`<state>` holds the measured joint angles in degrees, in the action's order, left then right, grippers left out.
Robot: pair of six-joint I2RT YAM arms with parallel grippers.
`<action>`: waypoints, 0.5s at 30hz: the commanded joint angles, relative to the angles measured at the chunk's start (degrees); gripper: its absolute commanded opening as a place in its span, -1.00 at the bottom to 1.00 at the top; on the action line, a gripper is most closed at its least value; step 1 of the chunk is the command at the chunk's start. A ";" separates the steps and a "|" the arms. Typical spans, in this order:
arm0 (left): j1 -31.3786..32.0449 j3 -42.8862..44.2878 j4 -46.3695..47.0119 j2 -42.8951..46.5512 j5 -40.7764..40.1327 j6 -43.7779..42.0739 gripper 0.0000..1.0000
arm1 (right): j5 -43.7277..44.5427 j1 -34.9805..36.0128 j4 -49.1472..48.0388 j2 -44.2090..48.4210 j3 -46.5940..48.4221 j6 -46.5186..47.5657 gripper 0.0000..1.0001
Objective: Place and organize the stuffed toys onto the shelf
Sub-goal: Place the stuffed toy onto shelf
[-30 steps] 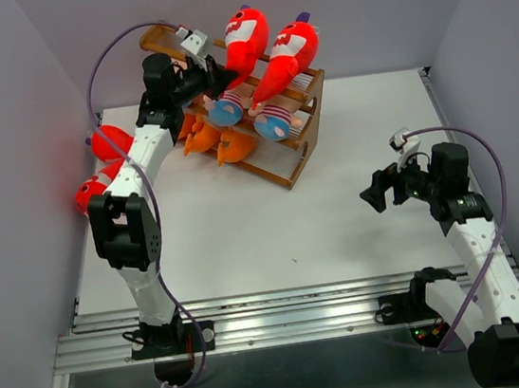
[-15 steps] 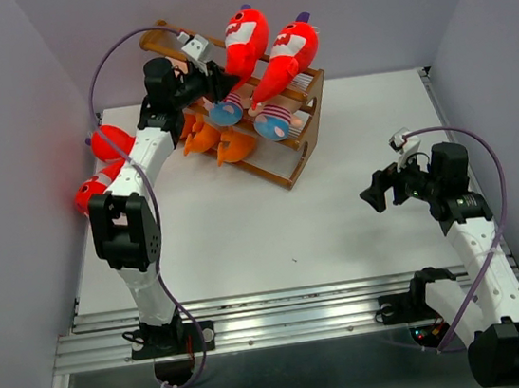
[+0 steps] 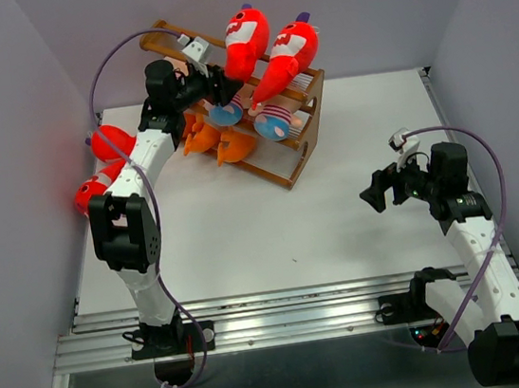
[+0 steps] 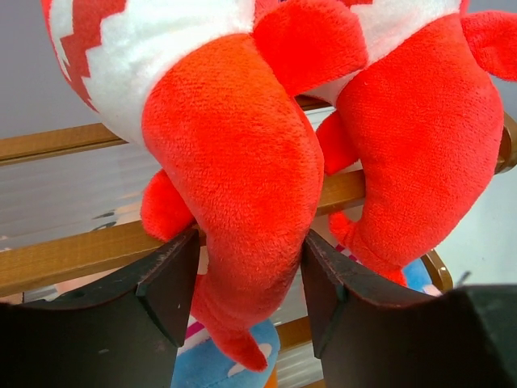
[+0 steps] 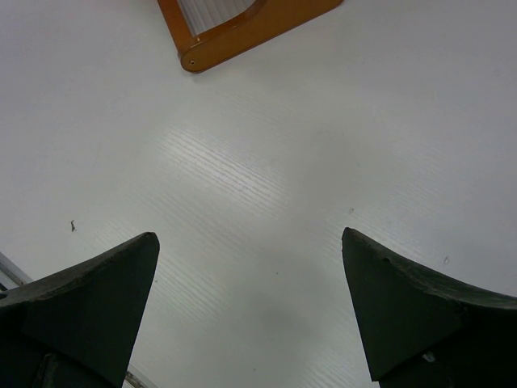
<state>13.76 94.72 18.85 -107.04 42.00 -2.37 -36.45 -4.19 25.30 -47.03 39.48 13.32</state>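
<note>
We see a white table point(image 3: 341, 231) boxed in by plain pale-grey walls point(image 3: 4, 141) on three sides. A metal rail point(image 3: 295, 316) lines its near edge. The light is even.

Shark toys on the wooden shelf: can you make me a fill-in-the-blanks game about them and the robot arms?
The brown wooden three-tier shelf holds ___ red toothy plush sharks on its top rail.
The left gripper has one finger on each side of a red shark's ___.
The right gripper's jaws, over the white table, stand ___.
Two more red plush toys lie on the table by the ___ wall.
Missing words: two, tail, open, left.
</note>
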 commanded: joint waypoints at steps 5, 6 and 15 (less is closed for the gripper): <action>-0.14 -0.50 3.12 4.74 0.45 0.61 0.41 | -0.82 -0.47 -2.10 0.00 0.68 0.48 1.00; -0.14 -0.50 3.21 4.91 0.54 0.61 0.46 | -0.82 -0.47 -2.01 -0.08 0.68 0.48 1.00; -0.14 -1.46 4.17 6.14 1.51 1.14 0.75 | -0.82 -0.47 -2.01 -0.08 0.68 0.48 1.00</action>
<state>13.76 94.19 19.09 -105.65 42.00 -1.58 -36.45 -4.19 25.30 -47.05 39.48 13.32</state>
